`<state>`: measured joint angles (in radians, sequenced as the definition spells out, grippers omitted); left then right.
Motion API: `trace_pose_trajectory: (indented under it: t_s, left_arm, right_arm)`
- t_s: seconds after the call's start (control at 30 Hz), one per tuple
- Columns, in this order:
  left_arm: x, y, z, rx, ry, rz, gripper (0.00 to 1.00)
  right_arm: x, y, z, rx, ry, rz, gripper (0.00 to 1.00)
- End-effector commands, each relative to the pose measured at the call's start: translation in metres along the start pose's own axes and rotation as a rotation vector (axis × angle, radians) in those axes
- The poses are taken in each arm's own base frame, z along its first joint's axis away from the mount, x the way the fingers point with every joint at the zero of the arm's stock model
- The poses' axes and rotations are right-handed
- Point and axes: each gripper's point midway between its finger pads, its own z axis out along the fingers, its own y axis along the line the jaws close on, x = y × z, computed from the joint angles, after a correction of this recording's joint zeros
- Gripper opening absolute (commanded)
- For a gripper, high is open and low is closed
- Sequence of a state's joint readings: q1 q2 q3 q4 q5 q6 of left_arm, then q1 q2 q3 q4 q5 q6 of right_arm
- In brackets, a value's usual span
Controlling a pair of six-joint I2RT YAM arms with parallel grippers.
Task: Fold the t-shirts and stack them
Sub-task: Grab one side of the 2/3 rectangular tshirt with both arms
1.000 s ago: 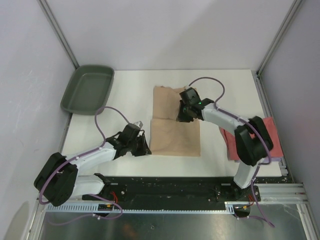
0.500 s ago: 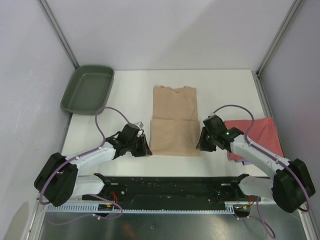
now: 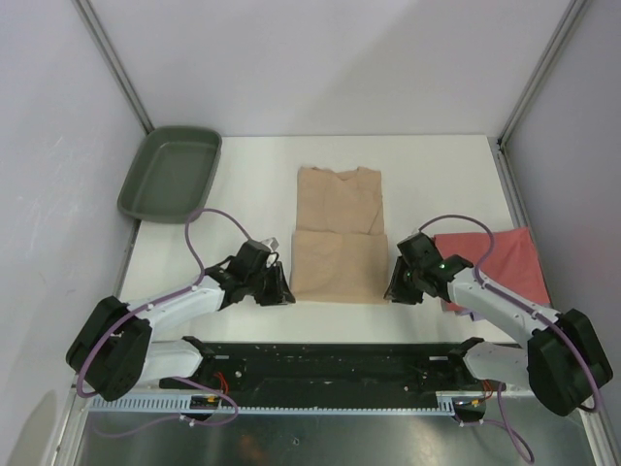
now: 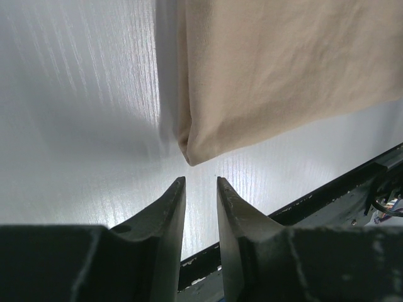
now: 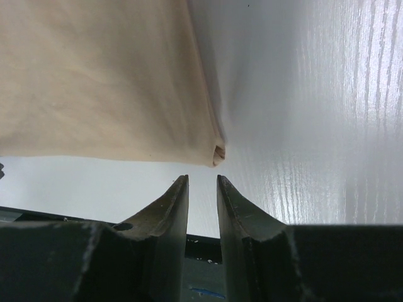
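The tan t-shirt [image 3: 337, 209] lies flat mid-table, its lower part folded up over itself. My left gripper [image 3: 282, 291] sits on the table just off the shirt's near left corner. In the left wrist view [image 4: 200, 181] its jaws stand a little apart and empty, with the tan corner [image 4: 196, 154] right ahead. My right gripper [image 3: 391, 290] sits just off the near right corner. In the right wrist view [image 5: 203, 179] its jaws are also slightly apart and empty, below the folded edge [image 5: 214, 151]. A coral-red t-shirt [image 3: 503, 260] lies at the right, with a lavender edge [image 3: 458, 309] showing under it.
A dark green tray [image 3: 172, 173] stands at the far left corner of the table. Grey walls and metal posts close in the back and sides. The black base rail [image 3: 340, 361] runs along the near edge, just behind both grippers.
My right arm has swung back from the middle of the tan shirt to its near right corner and settled lower. The left arm has hardly moved.
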<state>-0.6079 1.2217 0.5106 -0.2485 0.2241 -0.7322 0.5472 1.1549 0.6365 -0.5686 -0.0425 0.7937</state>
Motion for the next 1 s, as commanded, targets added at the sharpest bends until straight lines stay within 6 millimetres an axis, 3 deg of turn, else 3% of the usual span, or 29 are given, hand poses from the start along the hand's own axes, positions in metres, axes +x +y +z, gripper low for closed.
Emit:
trace_pose_trajectory:
  t_s: [0.0, 0.57, 0.8, 0.97]
  left_arm:
    - [-0.004, -0.003, -0.001, 0.022, -0.011, 0.018, 0.31]
    - [-0.004, -0.001, -0.004, 0.021, -0.022, 0.017, 0.31]
    - [-0.004, 0.001, -0.003, 0.018, -0.020, 0.018, 0.31]
    - [-0.003, 0.002, -0.002, 0.014, -0.013, 0.018, 0.31]
  right_arm:
    - [-0.003, 0.005, 0.007, -0.024, -0.010, 0.018, 0.29]
    - [0.007, -0.014, 0.027, 0.017, -0.017, 0.040, 0.29]
    - [-0.002, -0.002, 0.011, -0.047, -0.073, 0.050, 0.30]
    - [-0.005, -0.007, 0.012, -0.026, -0.081, 0.062, 0.31]
